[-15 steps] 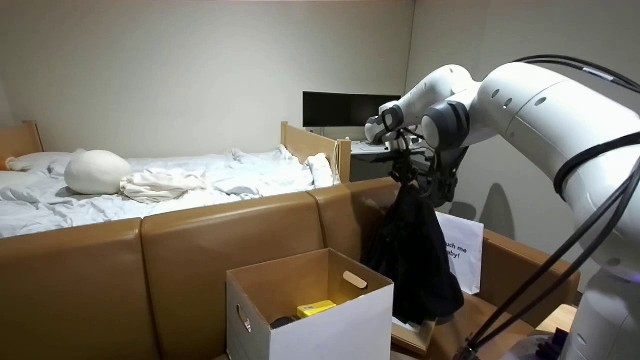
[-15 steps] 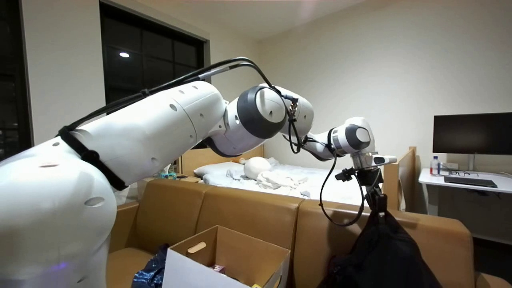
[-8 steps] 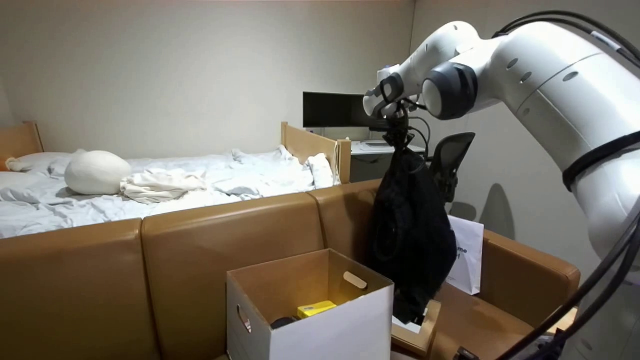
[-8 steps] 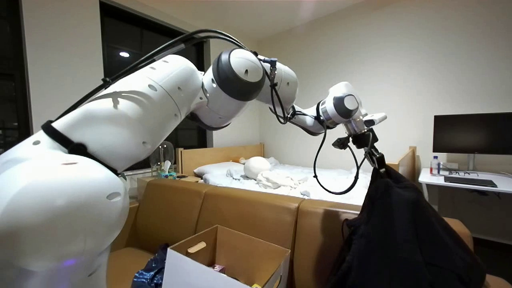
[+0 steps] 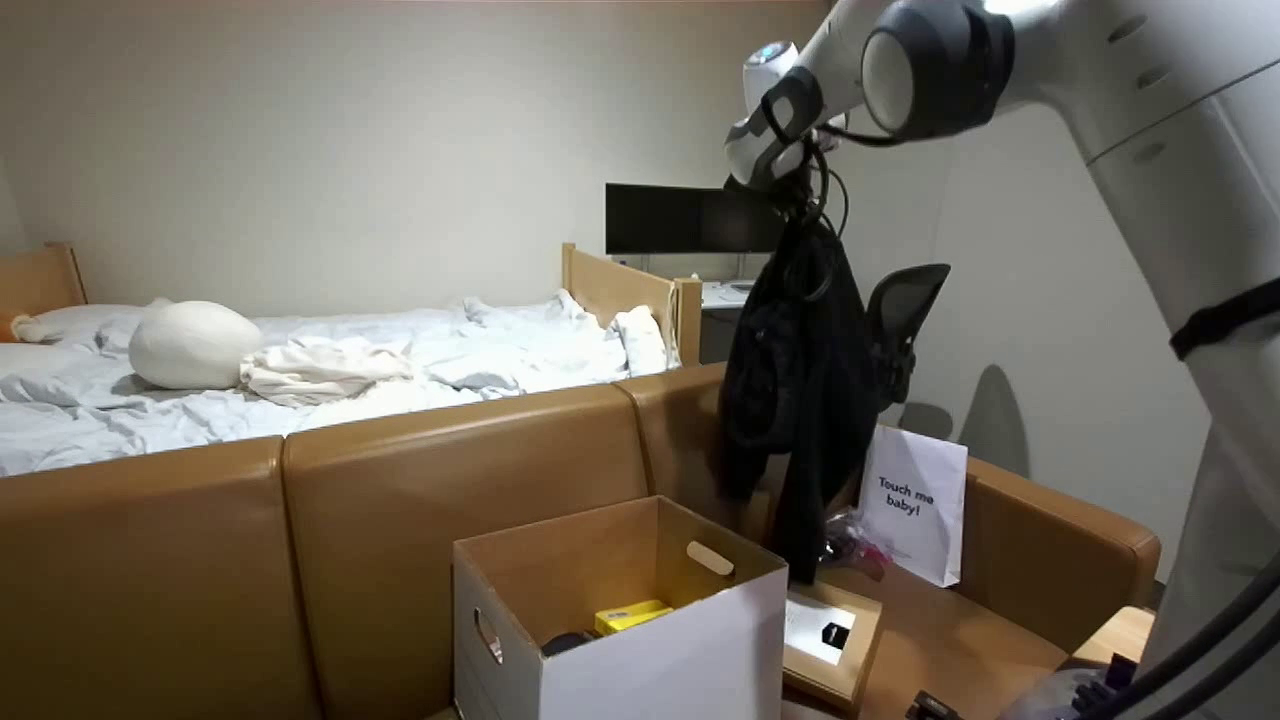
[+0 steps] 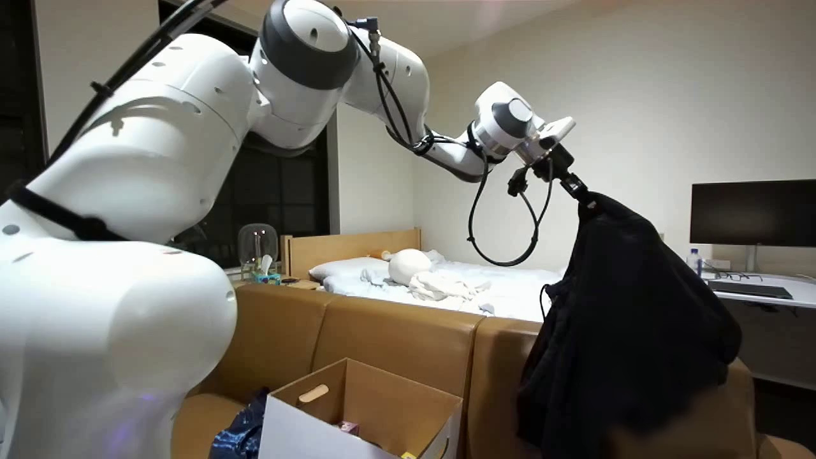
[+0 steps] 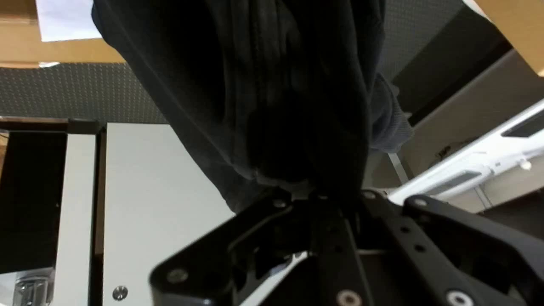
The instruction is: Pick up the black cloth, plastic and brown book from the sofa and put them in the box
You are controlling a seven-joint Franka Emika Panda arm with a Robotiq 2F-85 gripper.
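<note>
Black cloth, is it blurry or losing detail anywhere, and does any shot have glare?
In an exterior view, the cloth has a smeared lower edge; in the wrist view, it is mostly near-black, some folds faintly showing; in an exterior view, glare whitens a patch of the arm at the frame's top.

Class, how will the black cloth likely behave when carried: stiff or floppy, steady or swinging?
Probably floppy: the black cloth hangs in loose folds beneath the gripper. It may swing, since the gripper pinches it only near its top. Its lower ends dangle unevenly, so one might catch on the box.
</note>
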